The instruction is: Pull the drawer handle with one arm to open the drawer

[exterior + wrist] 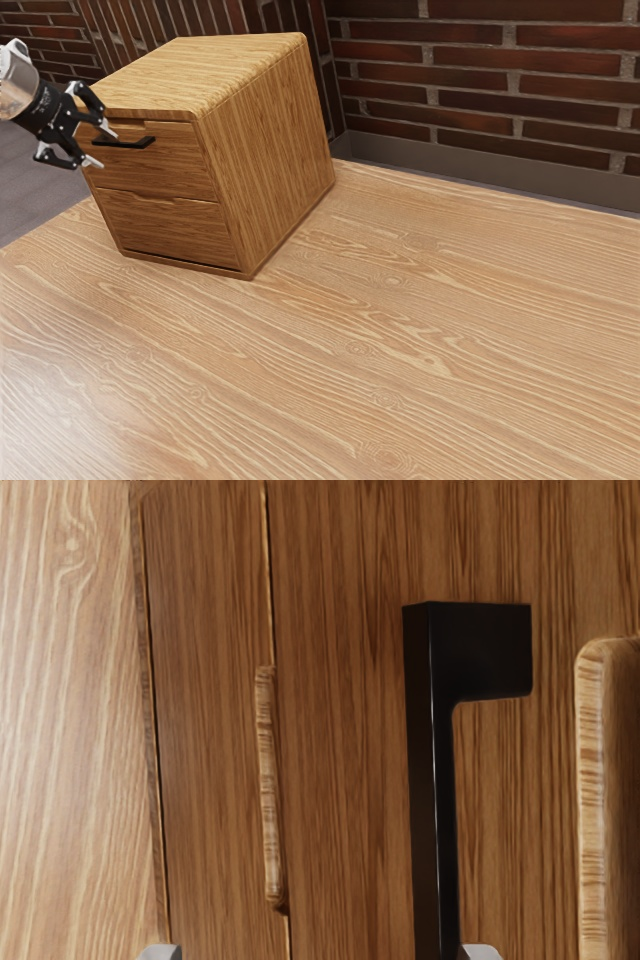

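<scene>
Exterior view, left to right: our end effector point(103, 148), fingers spread, straddling the black handle point(128, 142) unclamped; top drawer point(160, 168) of the cabinet point(265, 140) on the table point(400, 330), seemingly flush. We judge closing and pulling both remain.

Free table point(400, 330) fronts the drawer point(150, 165); only its handle point(125, 142) juts (wall point(480, 90) behind).

Wood-grain cabinet point(262, 140), glossy black handle point(126, 143)
</scene>
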{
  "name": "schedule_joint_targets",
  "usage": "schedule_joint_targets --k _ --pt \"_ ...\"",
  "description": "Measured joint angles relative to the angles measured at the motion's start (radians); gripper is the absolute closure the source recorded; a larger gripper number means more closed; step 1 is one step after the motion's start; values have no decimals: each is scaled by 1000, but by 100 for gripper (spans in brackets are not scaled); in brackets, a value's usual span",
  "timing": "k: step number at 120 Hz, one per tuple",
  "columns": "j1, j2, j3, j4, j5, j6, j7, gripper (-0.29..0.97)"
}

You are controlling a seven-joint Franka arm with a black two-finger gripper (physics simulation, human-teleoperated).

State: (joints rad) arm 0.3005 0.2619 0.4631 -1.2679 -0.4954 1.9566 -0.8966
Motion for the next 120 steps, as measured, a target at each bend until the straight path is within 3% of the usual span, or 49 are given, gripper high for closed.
schedule_joint_targets --k 120 --pt "42 44 -28 18 -73 57 13 44"
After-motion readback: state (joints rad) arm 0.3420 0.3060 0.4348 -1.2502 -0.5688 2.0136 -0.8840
